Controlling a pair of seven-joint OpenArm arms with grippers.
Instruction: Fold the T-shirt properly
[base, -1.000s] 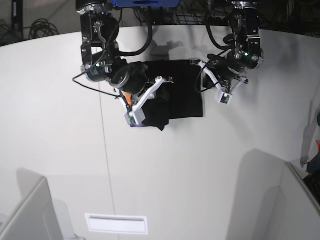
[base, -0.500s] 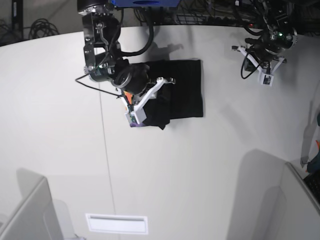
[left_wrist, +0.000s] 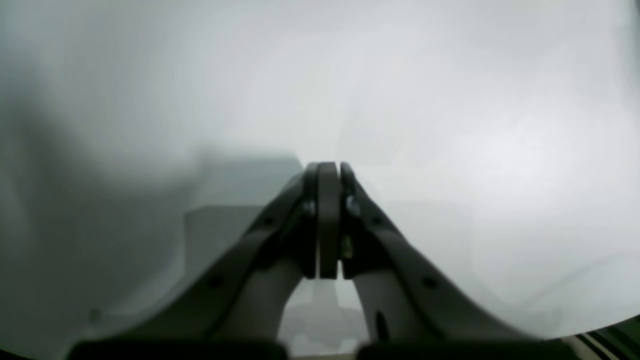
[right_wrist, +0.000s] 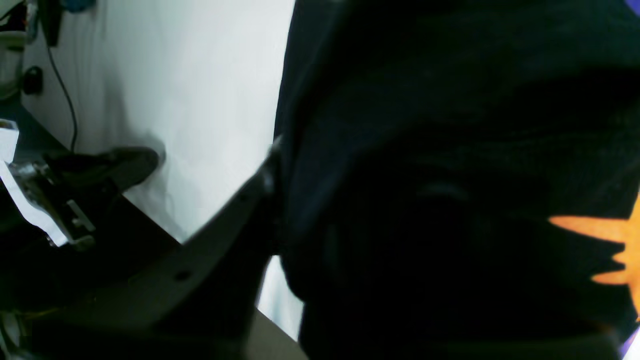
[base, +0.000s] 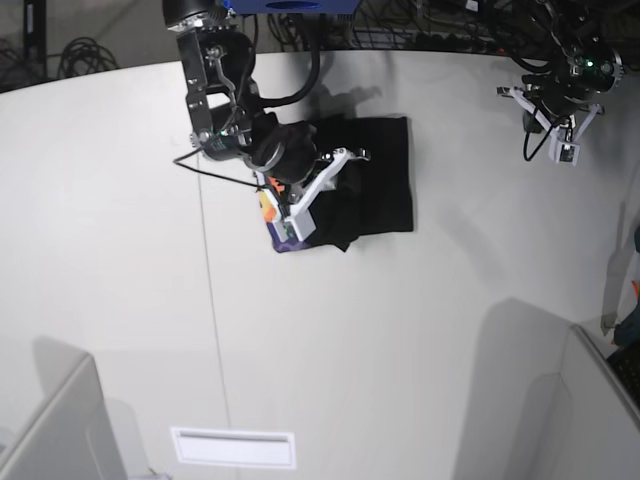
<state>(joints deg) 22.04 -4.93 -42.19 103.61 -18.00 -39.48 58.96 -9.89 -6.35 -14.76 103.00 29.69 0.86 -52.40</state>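
- Left gripper (base: 565, 150) has swung well clear of the shirt (base: 385, 185), out near the counter (base: 420, 340) edge, jaws pressed together on nothing.
- Right gripper (base: 300, 215) is over the shirt's near-left corner, cloth bunched around it; whether it is pinching, I cannot tell.
- The shirt has slid slightly right; this fold now looks like the right arm's job alone.

A broad white table (base: 400, 340) with dark cables (base: 85, 50) behind it.

Base view high overhead, whole table (base: 400, 330); wrist views close; right shares T-shirt (base: 385, 180).
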